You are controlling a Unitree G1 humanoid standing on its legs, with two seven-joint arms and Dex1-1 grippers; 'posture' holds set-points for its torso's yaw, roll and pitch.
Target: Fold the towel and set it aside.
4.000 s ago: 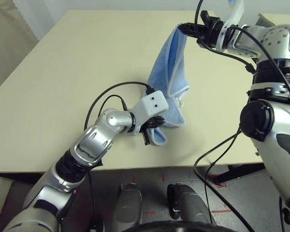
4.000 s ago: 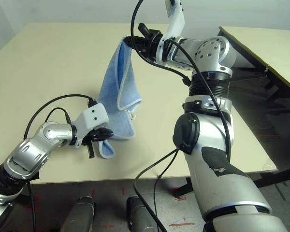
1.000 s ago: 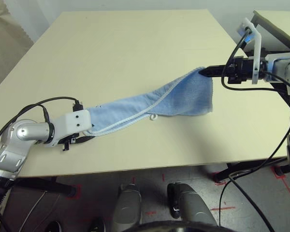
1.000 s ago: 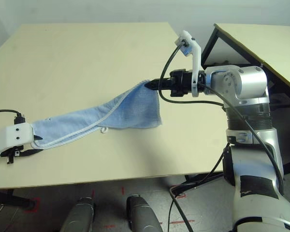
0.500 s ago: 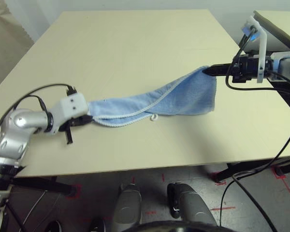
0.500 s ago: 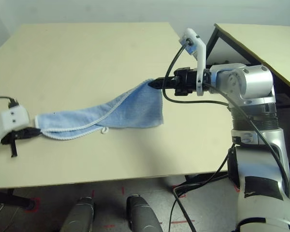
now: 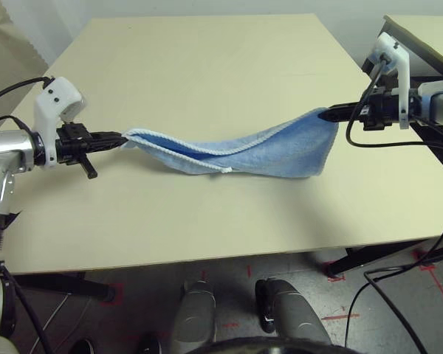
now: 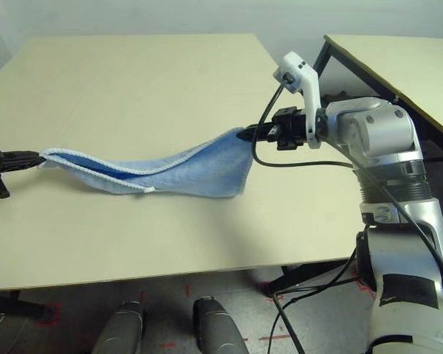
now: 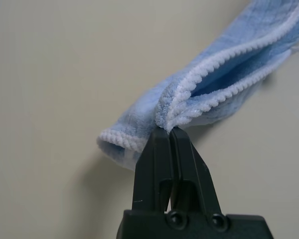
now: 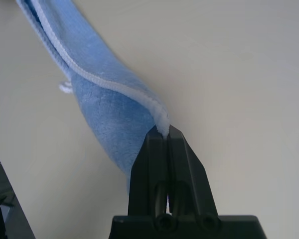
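Pinched tight in the left gripper [image 7: 120, 137], one end of the towel [image 7: 236, 153], its white stitched edging bunched right at the closed black fingertips [image 9: 169, 137]. Strung from there across to the right gripper [image 7: 323, 114], likewise clamped shut on the opposite corner. Sagging between the two, doubled lengthwise, lowest fold close to or brushing the beige table [image 7: 207, 66] beneath; contact hard to judge. Inner face of the fold only partly visible, so no motif or label to make out. Small white loop [image 10: 65, 87] dangling from the edge, away from the right fingertips. Beyond the right gripper, a second table [image 8: 399, 55], cut off at the frame edge.
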